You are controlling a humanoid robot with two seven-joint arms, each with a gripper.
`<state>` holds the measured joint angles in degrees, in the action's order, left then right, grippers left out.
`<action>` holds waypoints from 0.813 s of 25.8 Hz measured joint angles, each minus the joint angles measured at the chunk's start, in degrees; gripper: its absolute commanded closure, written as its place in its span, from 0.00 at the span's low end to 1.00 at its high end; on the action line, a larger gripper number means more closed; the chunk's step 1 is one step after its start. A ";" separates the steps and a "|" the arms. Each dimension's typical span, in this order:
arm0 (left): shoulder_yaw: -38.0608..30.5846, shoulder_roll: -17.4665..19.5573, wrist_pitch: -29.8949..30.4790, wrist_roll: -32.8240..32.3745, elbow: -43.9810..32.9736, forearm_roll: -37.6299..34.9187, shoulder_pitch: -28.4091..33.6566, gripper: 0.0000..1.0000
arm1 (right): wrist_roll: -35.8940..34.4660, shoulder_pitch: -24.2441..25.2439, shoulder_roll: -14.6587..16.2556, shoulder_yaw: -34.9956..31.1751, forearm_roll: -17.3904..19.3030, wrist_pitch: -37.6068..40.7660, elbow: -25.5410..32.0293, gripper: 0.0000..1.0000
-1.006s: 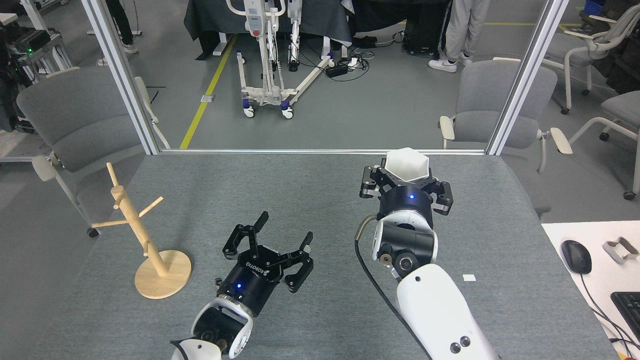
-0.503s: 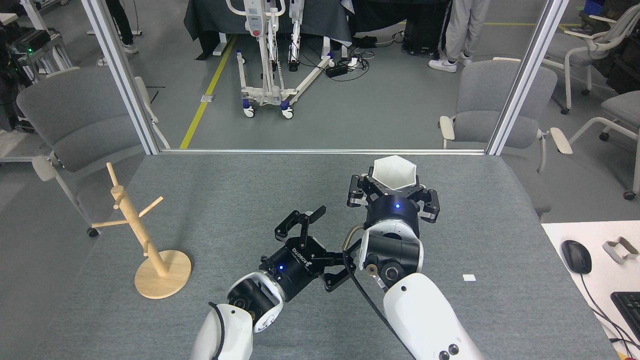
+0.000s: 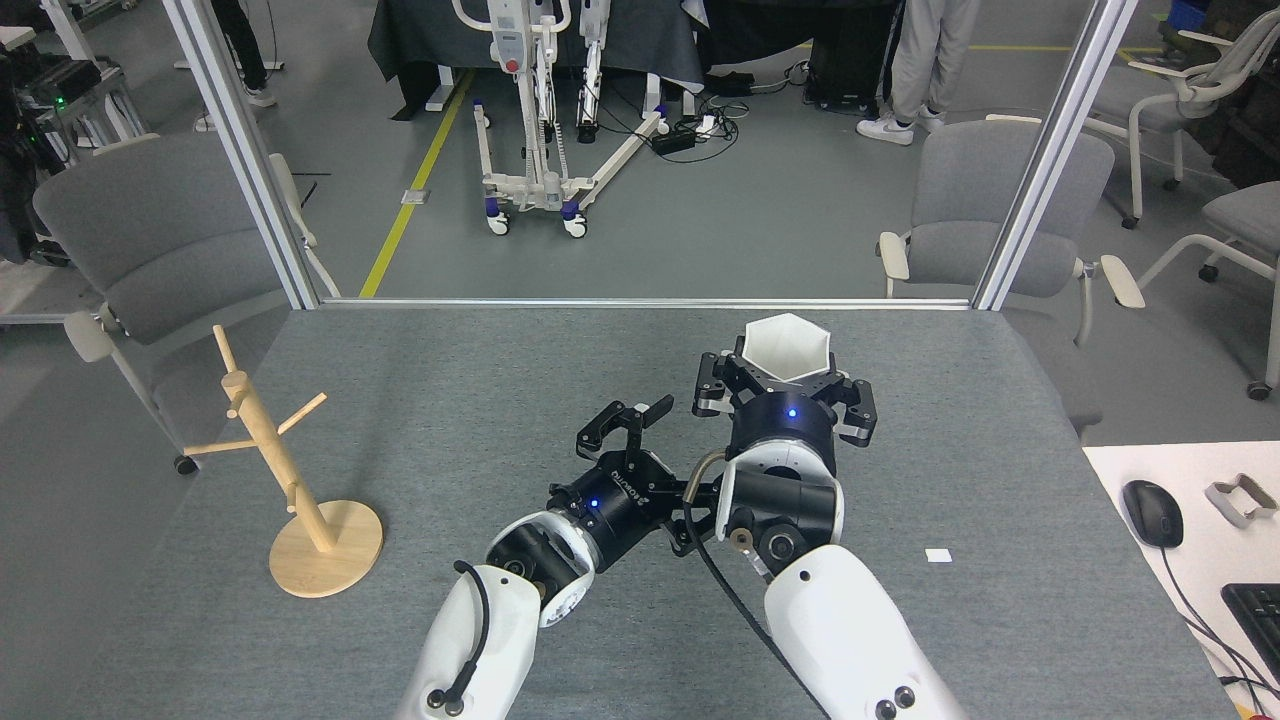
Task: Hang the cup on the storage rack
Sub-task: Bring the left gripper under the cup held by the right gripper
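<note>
The matte white faceted cup (image 3: 787,346) with its hexagonal rim sits mouth-up, clamped in the black right gripper (image 3: 786,385); the left gripper (image 3: 655,440) spreads wide beside it, one finger apparently hidden behind the right wrist; the pale wooden pegged storage rack (image 3: 290,480) stands well apart on grey felt-like table (image 3: 450,360).

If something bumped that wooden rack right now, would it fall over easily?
Possibly. The storage rack is a slim tall pole on a round base, so a knock up high might tip it. It already appears to lean from this view. Being bare wood, it is probably light and would slide or tip rather than resist.
</note>
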<state>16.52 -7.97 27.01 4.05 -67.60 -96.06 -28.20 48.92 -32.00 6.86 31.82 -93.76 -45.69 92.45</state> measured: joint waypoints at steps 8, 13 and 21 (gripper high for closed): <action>4.94 -0.12 -0.53 -1.22 2.06 -0.31 -2.57 0.01 | -0.23 -0.05 0.03 0.00 0.15 0.07 -0.15 0.94; 6.31 -0.18 -0.68 -2.15 3.41 0.13 -4.47 0.01 | -0.02 0.23 -0.03 0.01 0.15 0.07 -0.16 0.94; 6.81 -0.27 -0.12 -2.98 6.54 1.03 -7.51 0.01 | 0.04 0.98 -0.09 0.02 0.10 0.07 -0.21 0.94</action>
<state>23.33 -8.25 26.90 1.07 -61.06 -95.03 -35.70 48.96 -31.02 6.77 31.84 -93.66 -45.62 92.23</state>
